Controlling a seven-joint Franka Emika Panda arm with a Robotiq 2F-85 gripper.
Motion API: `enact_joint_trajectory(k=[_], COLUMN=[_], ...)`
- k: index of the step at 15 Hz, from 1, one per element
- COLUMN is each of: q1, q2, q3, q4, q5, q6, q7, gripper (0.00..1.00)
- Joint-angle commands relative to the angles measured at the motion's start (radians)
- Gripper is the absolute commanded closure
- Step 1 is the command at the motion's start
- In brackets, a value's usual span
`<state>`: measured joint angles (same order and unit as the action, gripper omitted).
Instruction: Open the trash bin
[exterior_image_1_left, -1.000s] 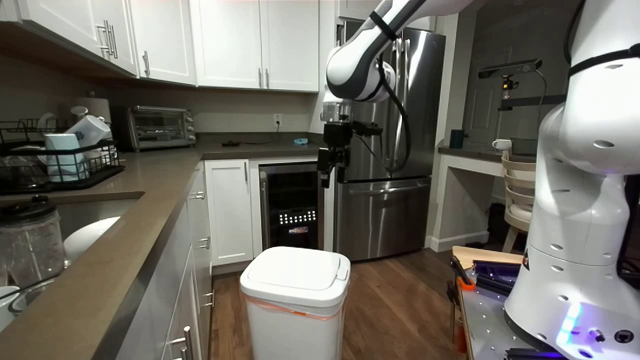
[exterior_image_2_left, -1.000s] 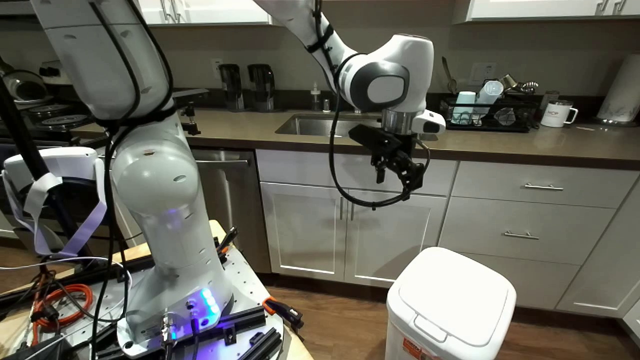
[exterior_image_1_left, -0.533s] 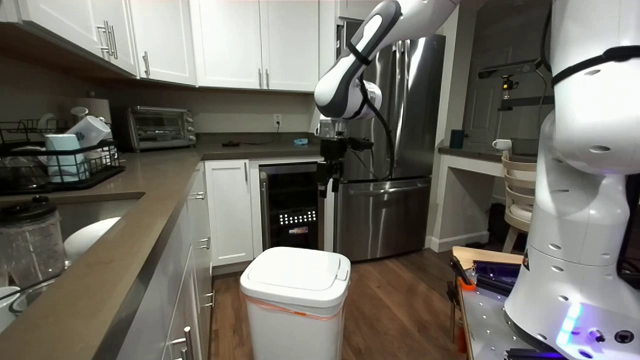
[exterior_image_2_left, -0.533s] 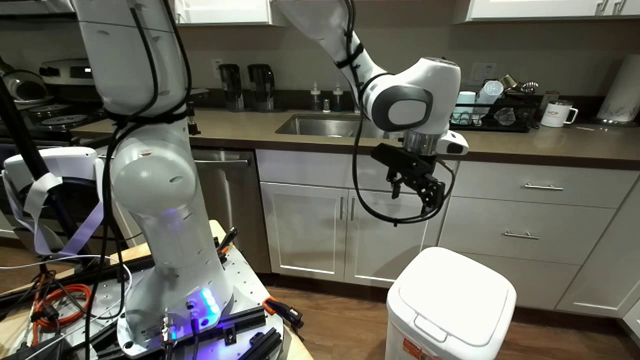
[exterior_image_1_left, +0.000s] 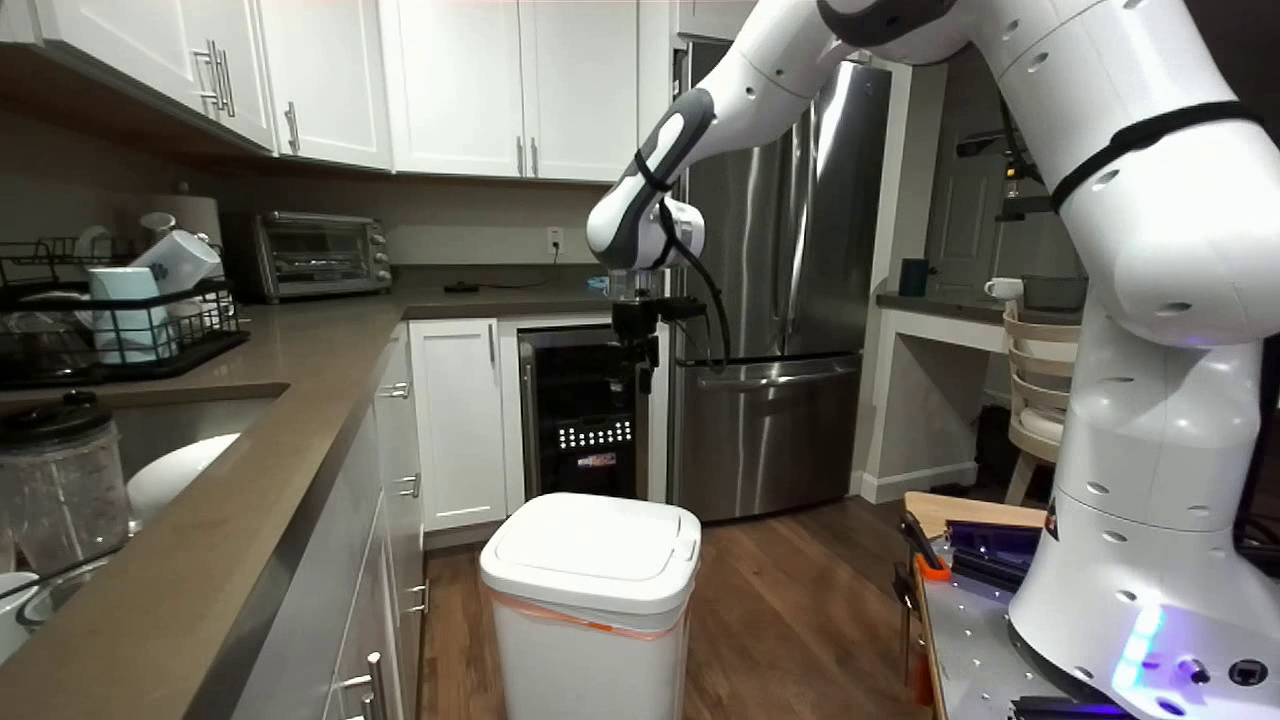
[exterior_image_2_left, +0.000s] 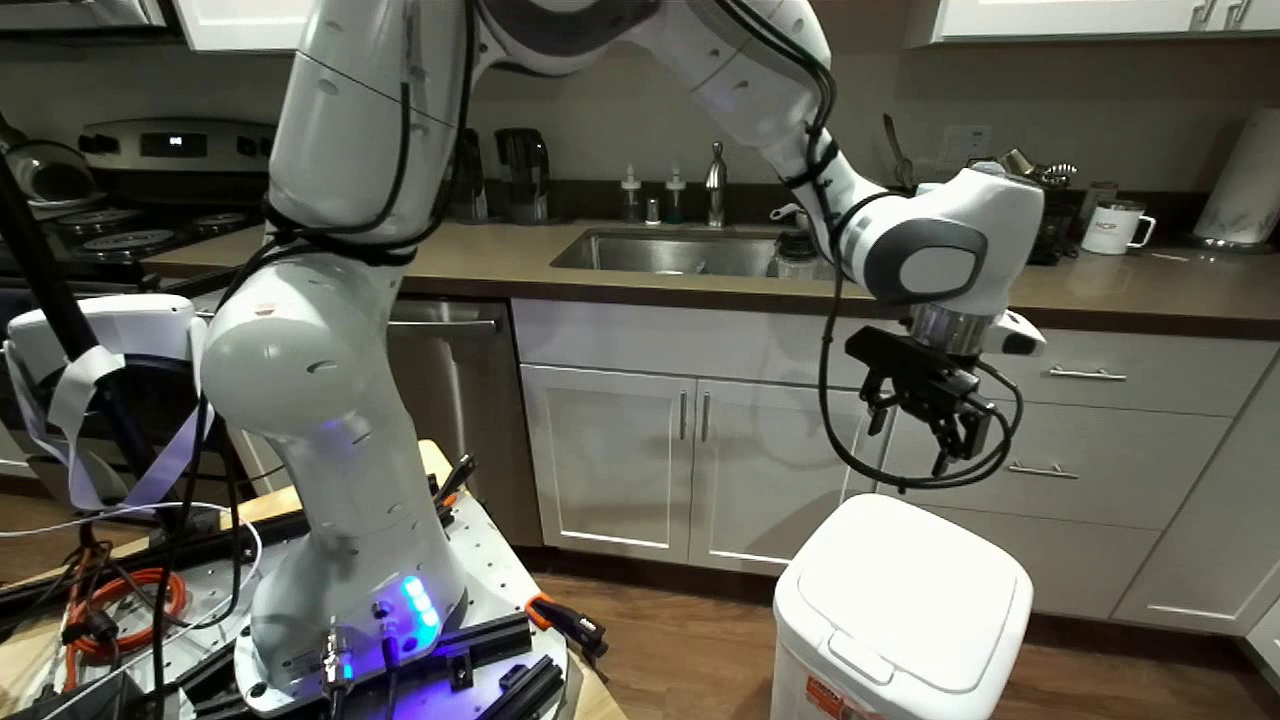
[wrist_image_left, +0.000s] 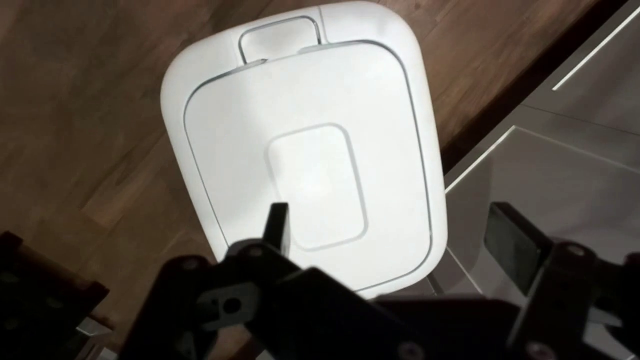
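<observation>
The white trash bin (exterior_image_1_left: 590, 640) stands on the wood floor with its lid shut; it also shows in an exterior view (exterior_image_2_left: 905, 600) with an orange label on its front. An orange-red line runs under its rim. A small tab (exterior_image_2_left: 860, 657) sits at one edge of the lid; it also shows in the wrist view (wrist_image_left: 280, 40). My gripper (exterior_image_1_left: 645, 375) points down, apart from the bin and above it; it also shows in an exterior view (exterior_image_2_left: 910, 443). In the wrist view my gripper (wrist_image_left: 397, 232) is open and empty, its fingers wide apart, with the lid (wrist_image_left: 310, 175) below.
A counter (exterior_image_1_left: 300, 400) with handled drawers runs beside the bin. A black glass-door cooler (exterior_image_1_left: 585, 400) and a steel fridge (exterior_image_1_left: 770, 430) stand behind. A cable (exterior_image_2_left: 840, 470) loops from the arm near the gripper. The robot's table (exterior_image_1_left: 985, 650) stands across from the counter.
The arm has reached outward and down, bringing the gripper from in front of the sink cabinets to above the bin. The bin and its lid have not moved.
</observation>
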<state>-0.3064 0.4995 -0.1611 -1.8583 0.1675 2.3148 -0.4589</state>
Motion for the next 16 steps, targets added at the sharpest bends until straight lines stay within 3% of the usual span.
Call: enact_joint_trajectory(k=[1,7,16], q1=[-0.105,-0.204,-0.207], q2=[0.185,0.452,0.645], q3=[0.054,0.132,0.138], q4=[0.252,0.589,0.829], q5=[0.032,0.1,0.081], q6=[-0.14,-0.297,-0.336], q7=[-0.037,0.005,0.11], gripper=[0.0,0.0,0.0])
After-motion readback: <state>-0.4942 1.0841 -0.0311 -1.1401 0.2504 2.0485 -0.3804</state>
